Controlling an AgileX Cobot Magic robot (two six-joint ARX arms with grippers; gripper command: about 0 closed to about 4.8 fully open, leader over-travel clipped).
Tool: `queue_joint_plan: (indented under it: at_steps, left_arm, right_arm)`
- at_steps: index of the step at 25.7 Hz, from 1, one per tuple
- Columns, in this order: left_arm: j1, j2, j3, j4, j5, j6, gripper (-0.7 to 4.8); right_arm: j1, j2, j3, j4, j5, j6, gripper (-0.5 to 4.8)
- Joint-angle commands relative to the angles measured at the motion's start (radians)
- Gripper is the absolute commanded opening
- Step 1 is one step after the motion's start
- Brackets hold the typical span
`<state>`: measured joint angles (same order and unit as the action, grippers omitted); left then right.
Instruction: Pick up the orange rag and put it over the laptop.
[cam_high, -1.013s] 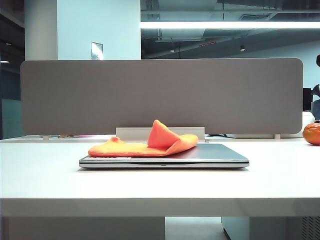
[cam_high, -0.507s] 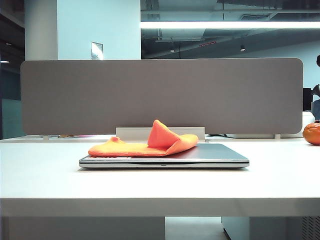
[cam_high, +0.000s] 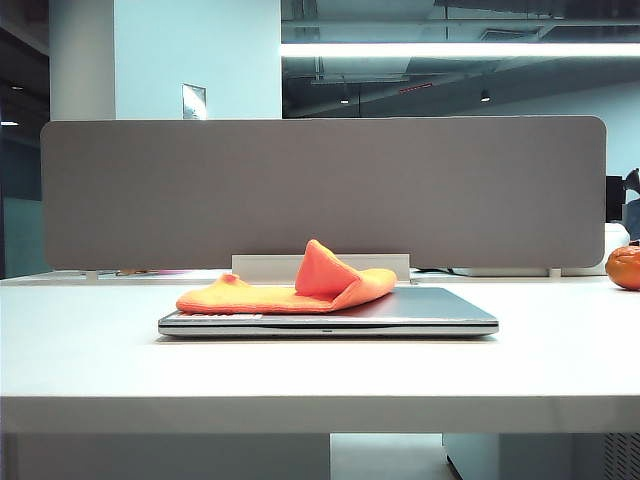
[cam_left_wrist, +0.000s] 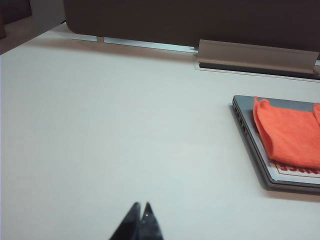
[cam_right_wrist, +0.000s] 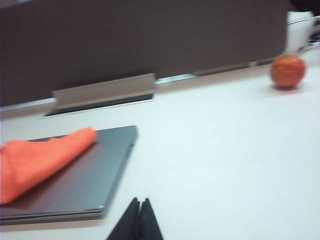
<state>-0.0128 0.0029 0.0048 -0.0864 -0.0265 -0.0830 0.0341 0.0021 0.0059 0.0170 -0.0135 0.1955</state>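
The orange rag (cam_high: 290, 290) lies on the closed lid of the laptop (cam_high: 430, 312), covering the lid's left part in the exterior view, with one fold standing up near the middle. The laptop sits flat on the white table (cam_high: 300, 370), in front of the grey partition (cam_high: 320, 190).

Neither arm shows in the exterior view. The left gripper (cam_left_wrist: 141, 216) hangs over bare table well apart from the laptop's side, its jaws pressed together. The right gripper (cam_right_wrist: 138, 212) hovers near the laptop's other end, jaws likewise together.

The left wrist view alone shows red print under the rag's edge. The orange ball (cam_right_wrist: 287, 71) by the partition sits whole in the blurred right wrist view.
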Motion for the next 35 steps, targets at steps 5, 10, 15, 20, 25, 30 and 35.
queue_joint_plan:
  at_steps: [5, 10, 15, 20, 25, 30, 35]
  left_arm:
    - [0.002, 0.001, 0.003, 0.013, 0.005, -0.003, -0.06]
    - [0.002, 0.001, 0.003, 0.013, 0.005, -0.003, -0.06]
    - [0.002, 0.001, 0.003, 0.013, 0.005, -0.003, -0.06]
    - [0.002, 0.001, 0.003, 0.013, 0.005, -0.003, -0.06]
    - [0.002, 0.001, 0.003, 0.013, 0.005, -0.003, -0.06]
    - [0.002, 0.001, 0.003, 0.013, 0.005, -0.003, -0.06]
    - [0.002, 0.001, 0.003, 0.013, 0.005, -0.003, -0.06]
  right_arm:
    - [0.0, -0.002, -0.005, -0.024, 0.049, -0.048, -0.05]
    - [0.001, -0.002, -0.005, -0.04, 0.043, -0.047, -0.05]
    - [0.0, -0.002, -0.005, -0.043, 0.04, -0.047, -0.05]
    - [0.0, -0.002, -0.005, -0.043, 0.04, -0.047, -0.05]
    - [0.0, -0.002, -0.005, -0.043, 0.04, -0.047, -0.05]
    - [0.0, -0.002, -0.005, -0.043, 0.04, -0.047, -0.05]
    - [0.0, -0.002, -0.005, -0.043, 0.04, -0.047, -0.05]
